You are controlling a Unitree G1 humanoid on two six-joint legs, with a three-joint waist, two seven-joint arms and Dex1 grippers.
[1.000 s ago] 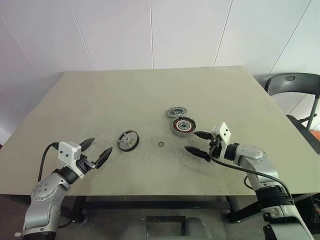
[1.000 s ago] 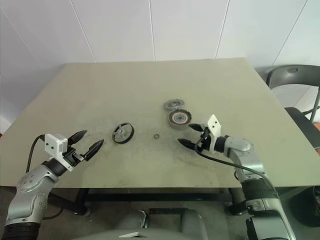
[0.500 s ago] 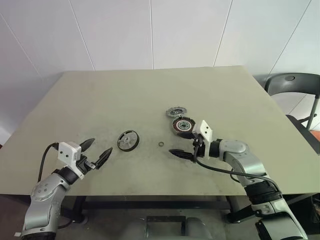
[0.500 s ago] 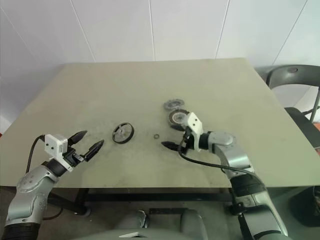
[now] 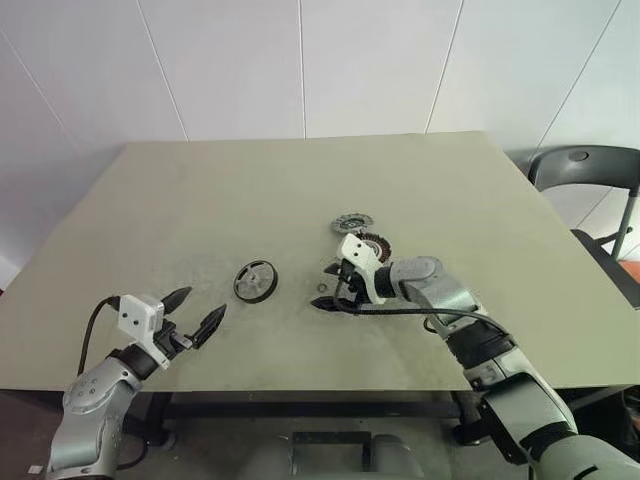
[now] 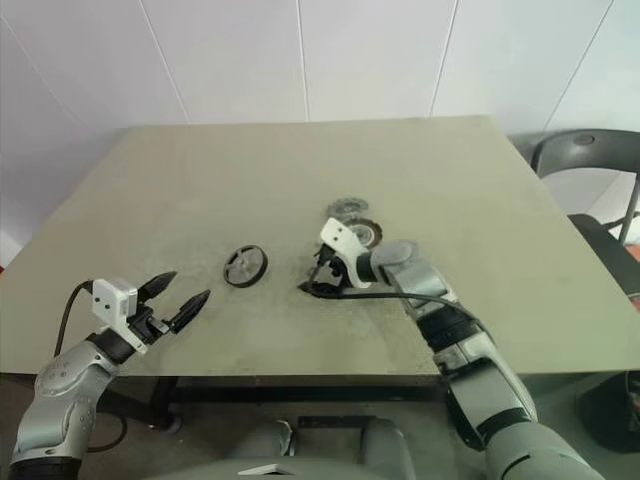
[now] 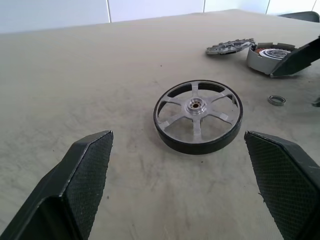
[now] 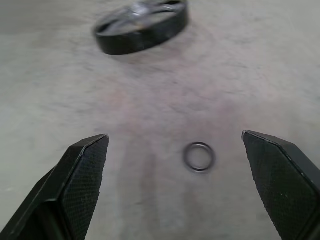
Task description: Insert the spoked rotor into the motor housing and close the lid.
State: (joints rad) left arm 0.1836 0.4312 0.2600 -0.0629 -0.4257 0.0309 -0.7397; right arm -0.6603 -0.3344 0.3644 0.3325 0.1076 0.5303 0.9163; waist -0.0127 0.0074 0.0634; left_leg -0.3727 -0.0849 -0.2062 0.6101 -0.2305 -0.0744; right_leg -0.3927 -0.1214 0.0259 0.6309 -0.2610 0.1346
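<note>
Spoked rotor flat on table, landmark for all. Right of rotor: small ring, then motor housing, lid just behind housing. Right gripper wide open over ring, holding nothing. Left gripper open, empty, near-left of rotor, well apart

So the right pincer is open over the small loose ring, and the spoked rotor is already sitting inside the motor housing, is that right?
Not quite. The right pincer is open over the small loose ring, but the spoked rotor is not inside the motor housing. The left wrist view shows it lying flat on the table by itself, well apart from the housing.
</note>
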